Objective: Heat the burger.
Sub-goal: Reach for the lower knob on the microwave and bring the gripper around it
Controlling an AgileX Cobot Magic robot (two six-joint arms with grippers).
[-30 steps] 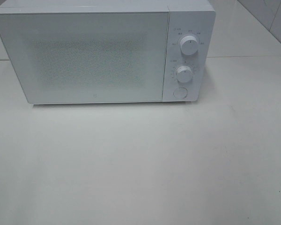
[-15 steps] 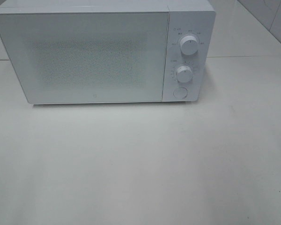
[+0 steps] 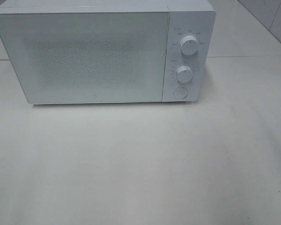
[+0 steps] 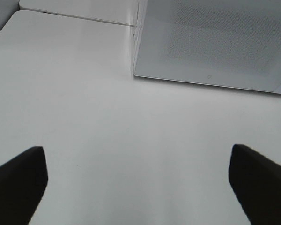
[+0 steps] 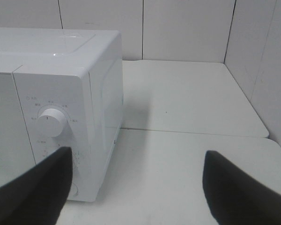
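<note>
The burger is out of view in every frame. A white microwave (image 3: 98, 51) stands at the back of the table with its door (image 3: 84, 56) shut; its two dials (image 3: 189, 46) and a round button (image 3: 179, 92) are on the right panel. Neither arm shows in the high view. In the left wrist view my left gripper (image 4: 138, 187) is open over bare table, facing the microwave's lower left door corner (image 4: 136, 72). In the right wrist view my right gripper (image 5: 136, 192) is open beside the microwave's control panel (image 5: 51, 122), with nothing between its fingers.
The white table (image 3: 140, 164) stretches in front of the microwave. A tiled wall (image 5: 178, 28) stands behind, and another wall (image 5: 267, 70) closes the right side. A seam between table sections (image 4: 75, 18) runs behind the microwave's left side.
</note>
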